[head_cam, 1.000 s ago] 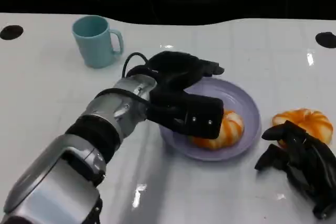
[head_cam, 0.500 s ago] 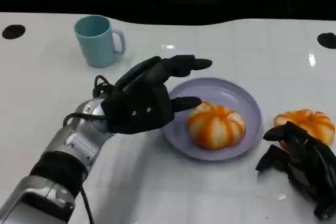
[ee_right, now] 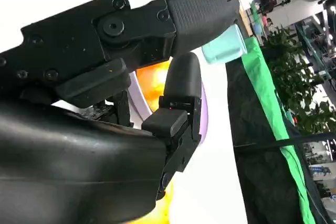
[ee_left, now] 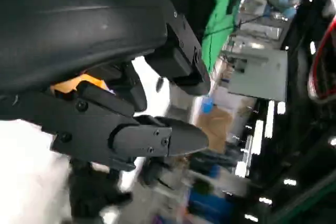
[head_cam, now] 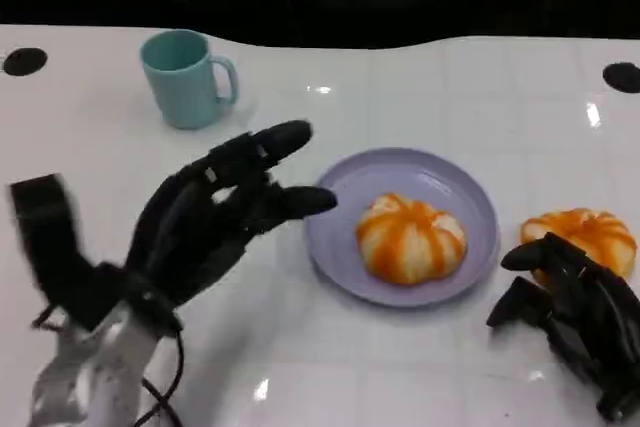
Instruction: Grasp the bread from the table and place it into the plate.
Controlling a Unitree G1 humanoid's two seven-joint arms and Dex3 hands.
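An orange-and-white striped bread (head_cam: pixel 410 237) lies in the lilac plate (head_cam: pixel 345 197) at the table's middle. A second striped bread (head_cam: pixel 580 235) lies on the table to the right of the plate. My left hand (head_cam: pixel 205 217) hovers left of the plate with fingers spread and nothing in it. My right hand (head_cam: pixel 575 322) rests on the table just in front of the second bread, fingers curled and apart, holding nothing. The right wrist view shows the bread (ee_right: pixel 152 85) and the plate's rim (ee_right: pixel 203 114) past my fingers (ee_right: pixel 194 9).
A teal mug (head_cam: pixel 185 77) stands at the back left, also seen as the mug (ee_right: pixel 223 45) in the right wrist view. Dark round holes (head_cam: pixel 22 60) mark the table's far corners. The table's back edge meets a dark backdrop.
My left hand has let go of the bread in the plate and drawn back to the left and toward me, fingers closing. The right hand has not moved.
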